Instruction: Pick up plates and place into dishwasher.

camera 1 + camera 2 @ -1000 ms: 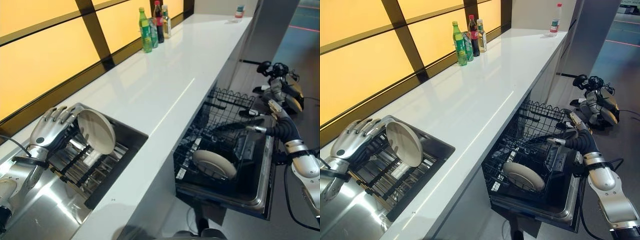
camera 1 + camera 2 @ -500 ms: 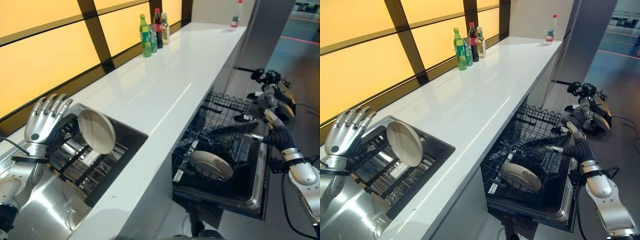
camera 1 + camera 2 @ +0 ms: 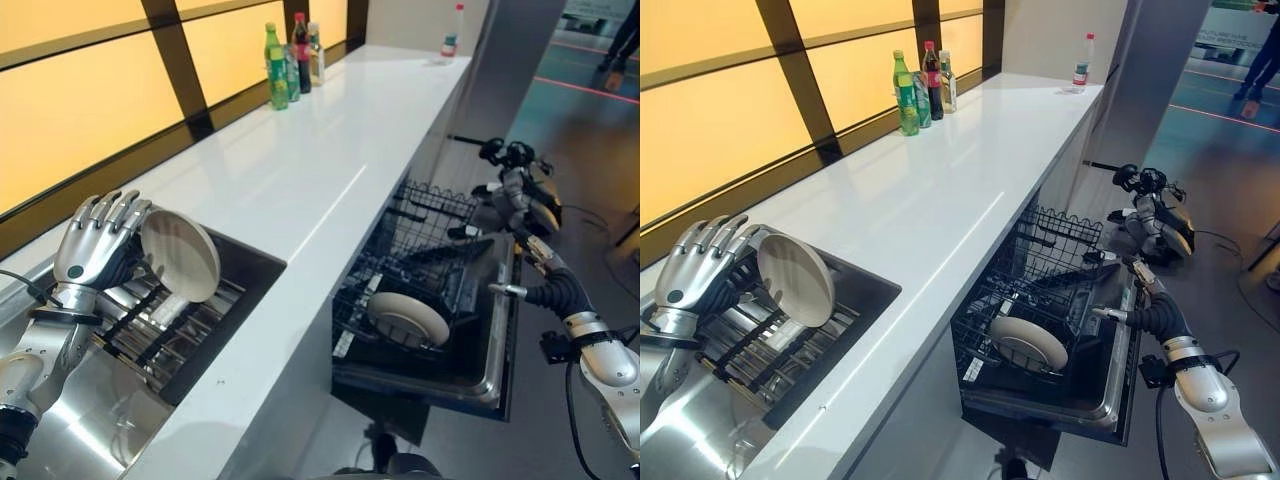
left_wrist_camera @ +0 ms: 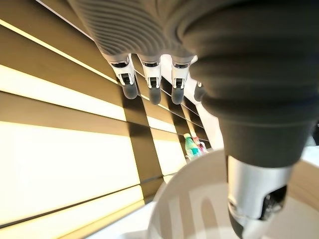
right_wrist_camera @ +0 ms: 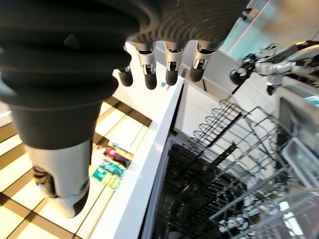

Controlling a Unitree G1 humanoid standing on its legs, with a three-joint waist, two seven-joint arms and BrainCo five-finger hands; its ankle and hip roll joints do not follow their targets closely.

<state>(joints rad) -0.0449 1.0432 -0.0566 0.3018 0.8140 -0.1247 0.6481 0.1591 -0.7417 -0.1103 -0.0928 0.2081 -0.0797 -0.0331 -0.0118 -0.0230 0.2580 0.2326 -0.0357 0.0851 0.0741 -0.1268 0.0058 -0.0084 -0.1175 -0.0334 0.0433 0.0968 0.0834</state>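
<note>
The left hand [image 3: 95, 250] is behind an upright plate [image 3: 180, 255] in the sink rack [image 3: 150, 325], fingers straight and spread. A second plate [image 3: 408, 318] lies in the dishwasher basket [image 3: 420, 265] below the surface [image 3: 300, 170]. The right hand [image 3: 535, 255] hovers at the dishwasher door, fingers relaxed, holding nothing.

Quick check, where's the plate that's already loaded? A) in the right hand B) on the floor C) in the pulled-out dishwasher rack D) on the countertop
C: a white plate lies in the dishwasher rack below the counter edge; the other plate stands in the sink rack by the left hand.
</note>
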